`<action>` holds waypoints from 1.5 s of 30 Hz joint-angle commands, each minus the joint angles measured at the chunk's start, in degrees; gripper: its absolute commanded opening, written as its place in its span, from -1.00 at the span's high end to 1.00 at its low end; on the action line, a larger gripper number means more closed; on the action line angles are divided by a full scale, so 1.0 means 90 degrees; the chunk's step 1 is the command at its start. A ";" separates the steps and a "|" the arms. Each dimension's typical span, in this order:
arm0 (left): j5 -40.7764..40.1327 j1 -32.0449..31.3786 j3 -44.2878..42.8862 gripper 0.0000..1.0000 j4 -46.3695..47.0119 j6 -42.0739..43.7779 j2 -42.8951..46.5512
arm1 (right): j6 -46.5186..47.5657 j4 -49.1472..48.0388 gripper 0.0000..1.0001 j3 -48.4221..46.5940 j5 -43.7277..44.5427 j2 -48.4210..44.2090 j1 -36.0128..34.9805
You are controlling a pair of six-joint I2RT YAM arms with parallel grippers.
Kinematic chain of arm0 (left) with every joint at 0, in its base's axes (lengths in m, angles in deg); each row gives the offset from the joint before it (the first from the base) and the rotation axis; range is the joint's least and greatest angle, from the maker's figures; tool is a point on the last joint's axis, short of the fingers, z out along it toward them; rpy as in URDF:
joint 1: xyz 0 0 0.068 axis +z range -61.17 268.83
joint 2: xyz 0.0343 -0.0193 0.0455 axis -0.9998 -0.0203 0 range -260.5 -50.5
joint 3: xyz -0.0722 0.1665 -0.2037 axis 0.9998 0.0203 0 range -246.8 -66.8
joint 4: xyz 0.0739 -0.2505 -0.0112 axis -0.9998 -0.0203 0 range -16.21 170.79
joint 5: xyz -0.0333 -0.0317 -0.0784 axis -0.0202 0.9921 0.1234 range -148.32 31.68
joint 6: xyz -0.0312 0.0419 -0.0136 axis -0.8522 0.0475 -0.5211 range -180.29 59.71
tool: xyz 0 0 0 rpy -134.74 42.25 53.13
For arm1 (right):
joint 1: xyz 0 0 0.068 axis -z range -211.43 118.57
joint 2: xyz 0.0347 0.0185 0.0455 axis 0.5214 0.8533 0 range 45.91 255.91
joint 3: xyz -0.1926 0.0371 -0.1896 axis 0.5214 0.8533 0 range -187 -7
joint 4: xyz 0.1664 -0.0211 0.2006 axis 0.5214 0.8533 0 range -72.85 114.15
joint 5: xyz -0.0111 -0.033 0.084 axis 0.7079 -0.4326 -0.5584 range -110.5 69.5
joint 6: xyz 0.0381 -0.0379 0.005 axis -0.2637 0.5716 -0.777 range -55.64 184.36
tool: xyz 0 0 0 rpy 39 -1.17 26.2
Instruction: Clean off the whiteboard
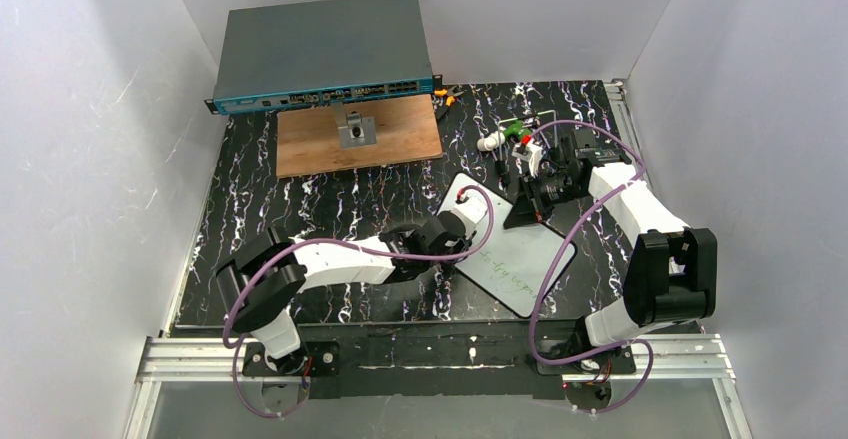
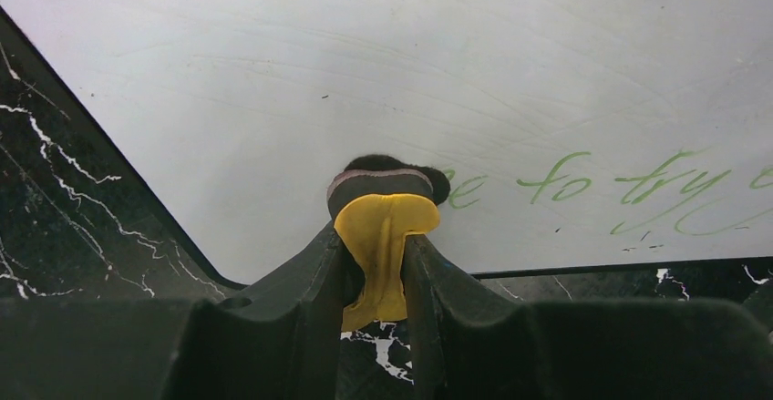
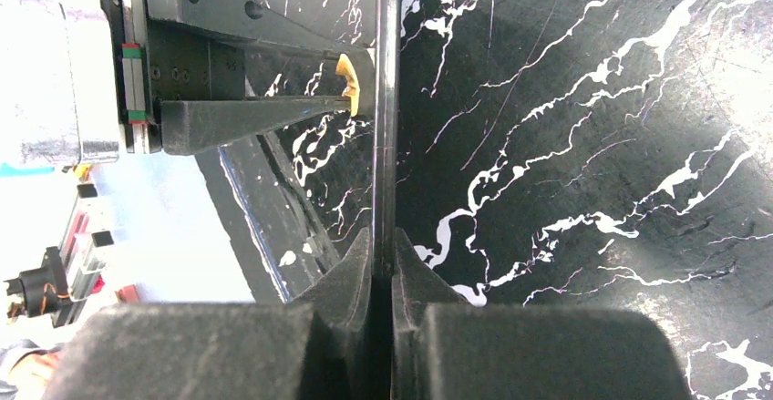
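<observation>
The whiteboard (image 1: 520, 259) is held tilted up off the black marbled table, with green handwriting (image 1: 500, 277) near its front edge. In the left wrist view the board (image 2: 456, 72) fills the top and the writing (image 2: 629, 186) runs to the right. My left gripper (image 1: 468, 223) (image 2: 376, 254) is shut on a yellow eraser (image 2: 383, 231), whose dark felt pad (image 2: 378, 177) sits on the board at the left end of the writing. My right gripper (image 1: 526, 209) (image 3: 383, 247) is shut on the whiteboard's far edge (image 3: 386, 127), seen edge-on. The eraser also shows there (image 3: 347, 79).
A grey network switch (image 1: 320, 54) stands at the back left, with a brown wooden board (image 1: 400, 144) carrying a metal bracket (image 1: 356, 131) in front of it. Markers and small parts (image 1: 505, 137) lie behind the right gripper. White walls enclose the table on three sides.
</observation>
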 commanded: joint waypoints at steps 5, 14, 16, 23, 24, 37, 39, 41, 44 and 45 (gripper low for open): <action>0.1129 -0.0009 0.0604 1.00 0.1108 0.1010 0.0100 | 0.0329 0.0069 0.97 -0.0211 -0.0624 -0.0098 -0.0097; 0.0501 -0.0006 0.1214 1.00 0.1232 0.0390 0.0473 | 0.0362 0.0088 0.97 -0.0208 -0.0644 -0.0101 -0.0096; 0.0339 0.0025 0.1257 1.00 0.1264 0.0301 0.0540 | 0.0358 0.0098 0.97 -0.0211 -0.0653 -0.0100 -0.0096; 0.0758 0.0414 0.1191 1.00 0.1397 0.0051 0.0821 | 0.0399 0.0113 0.97 -0.0211 -0.0654 -0.0096 -0.0096; 0.0951 0.0492 0.1184 1.00 0.1418 0.0022 0.0823 | 0.0401 0.0115 0.97 -0.0211 -0.0654 -0.0104 -0.0096; 0.1216 -0.0003 0.1094 1.00 0.1324 0.1021 0.0369 | 0.0491 0.0183 0.97 -0.0211 -0.0701 -0.0085 -0.0096; 0.1147 -0.0060 0.1106 1.00 0.1402 0.1233 0.0308 | 0.0511 0.0195 0.97 -0.0221 -0.0710 -0.0084 -0.0098; 0.1113 -0.0062 0.1115 1.00 0.1451 0.1221 0.0309 | 0.0536 0.0214 0.97 -0.0221 -0.0732 -0.0083 -0.0097; 0.0876 -0.0043 0.1119 1.00 0.1515 0.1132 0.0420 | 0.0551 0.0225 0.97 -0.0221 -0.0741 -0.0074 -0.0096; 0.0795 -0.0001 0.1100 1.00 0.1531 0.1105 0.0469 | 0.0555 0.0233 0.97 -0.0220 -0.0742 -0.0075 -0.0096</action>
